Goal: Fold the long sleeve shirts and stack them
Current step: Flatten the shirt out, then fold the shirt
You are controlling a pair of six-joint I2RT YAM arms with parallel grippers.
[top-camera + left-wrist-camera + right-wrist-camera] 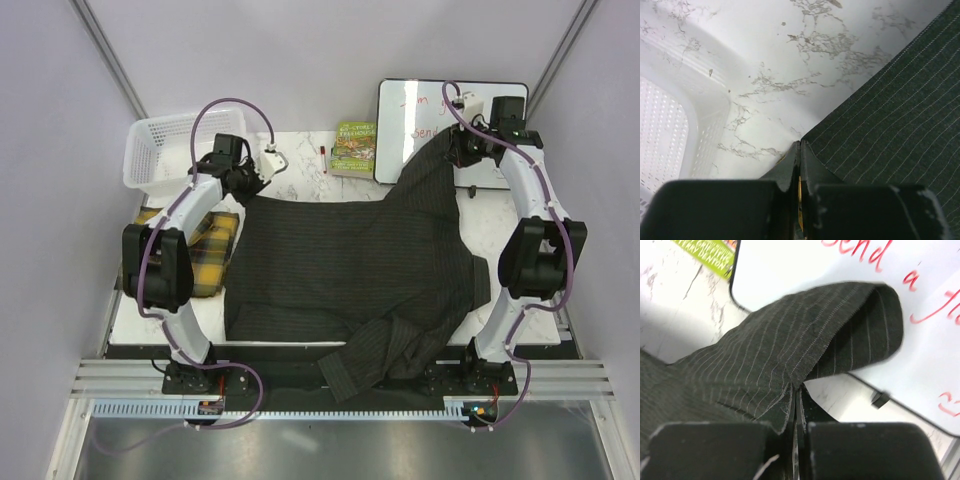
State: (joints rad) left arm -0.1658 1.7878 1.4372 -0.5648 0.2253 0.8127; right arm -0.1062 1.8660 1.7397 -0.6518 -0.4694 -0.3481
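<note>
Left gripper [800, 146] pinches pinstripe shirt [350, 270] far-left corner; right gripper [796, 390] pinches its far-right corner; plaid shirt [215, 250] lies just outside white basket [138, 168].

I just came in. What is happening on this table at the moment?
Both arms are working on the dark pinstriped shirt, which lies spread on the table. The left gripper pinches its far left corner, and the right gripper pinches a far right part over the whiteboard. One sleeve hangs over the near edge. The plaid shirt lies at the left.
</note>
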